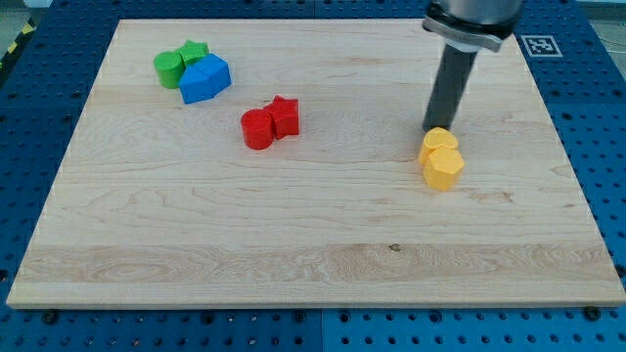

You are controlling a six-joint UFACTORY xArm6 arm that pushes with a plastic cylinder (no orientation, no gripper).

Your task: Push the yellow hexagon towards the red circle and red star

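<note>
Lab: blue perforated bench [39, 59], fiducial tag [541, 45]

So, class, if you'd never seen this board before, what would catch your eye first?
Probably the dark rod, my tip planted just above two touching yellow blocks, including the yellow hexagon, at the view's right. Next, the red circle and red star touching near the middle, then green and blue blocks clustered top-left.

The robot's arm ends in a straight, round rod that is dark, almost black, and smooth. The rod's lower end, my tip [433, 128], is flat and plain. At the top, the rod fits into a wider grey ring with a darker part above it.
</note>
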